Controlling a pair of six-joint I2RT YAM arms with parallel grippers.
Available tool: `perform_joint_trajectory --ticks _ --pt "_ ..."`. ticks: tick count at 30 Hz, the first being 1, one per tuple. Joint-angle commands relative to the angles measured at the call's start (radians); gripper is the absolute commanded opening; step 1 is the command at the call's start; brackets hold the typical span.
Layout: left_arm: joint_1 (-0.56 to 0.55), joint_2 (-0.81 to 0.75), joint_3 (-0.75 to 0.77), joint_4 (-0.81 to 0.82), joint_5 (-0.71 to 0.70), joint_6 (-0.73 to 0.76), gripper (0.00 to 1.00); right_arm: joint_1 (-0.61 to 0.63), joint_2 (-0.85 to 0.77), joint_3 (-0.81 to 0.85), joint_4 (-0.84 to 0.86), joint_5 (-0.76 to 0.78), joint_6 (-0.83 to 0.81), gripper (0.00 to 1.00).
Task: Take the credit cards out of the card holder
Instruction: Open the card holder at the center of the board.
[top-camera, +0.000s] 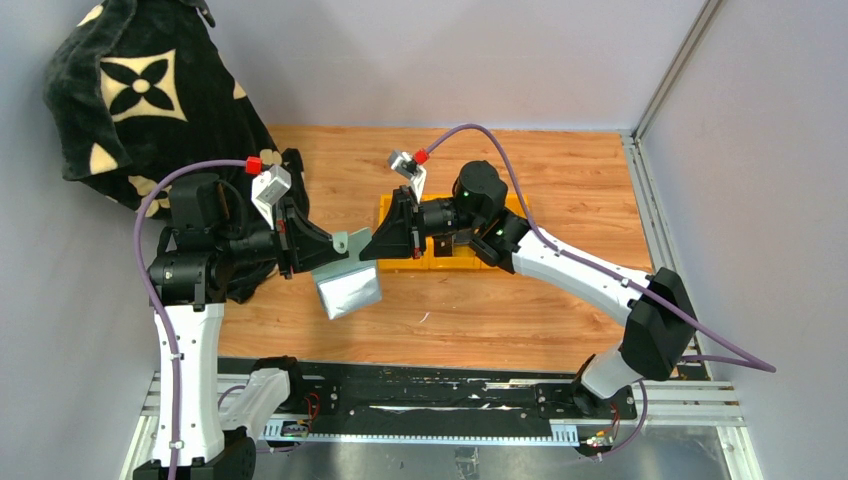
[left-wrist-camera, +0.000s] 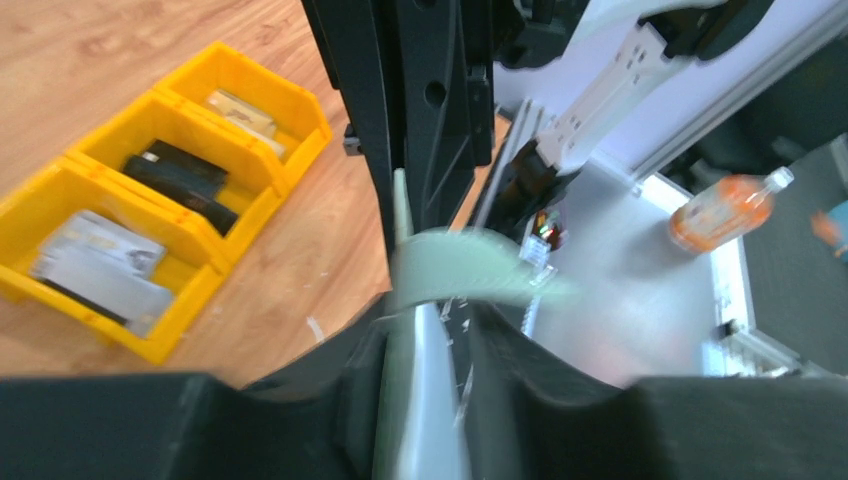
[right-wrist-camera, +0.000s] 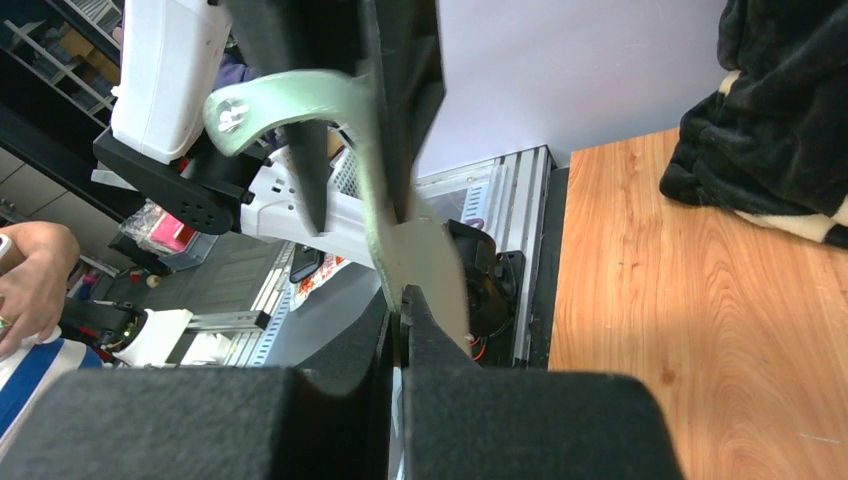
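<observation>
Top external view: card holder (top-camera: 346, 286) is held above the worktop (top-camera: 560, 180), clamped by the closed right claw (top-camera: 374, 246); left claw (top-camera: 337, 256) is parted around it.

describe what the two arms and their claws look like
The left arm and right arm have white links and black joint housings. A purple cable runs along each, ending at a red cap by a small silver camera. The left claw and right claw are black, with flat tapered fingers. A green light glows on the right arm.
</observation>
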Motion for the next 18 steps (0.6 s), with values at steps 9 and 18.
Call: perform_joint_trajectory --ticks 9,18 --pt "-0.005 -0.051 -0.078 0.001 0.005 -0.003 0.47 -0.025 -0.069 -0.025 0.079 0.000 0.094 0.00" --pt "-0.004 -0.033 -0.027 -0.001 0.047 -0.024 0.01 -0.036 -0.068 -0.057 0.082 -0.036 0.099 0.24"
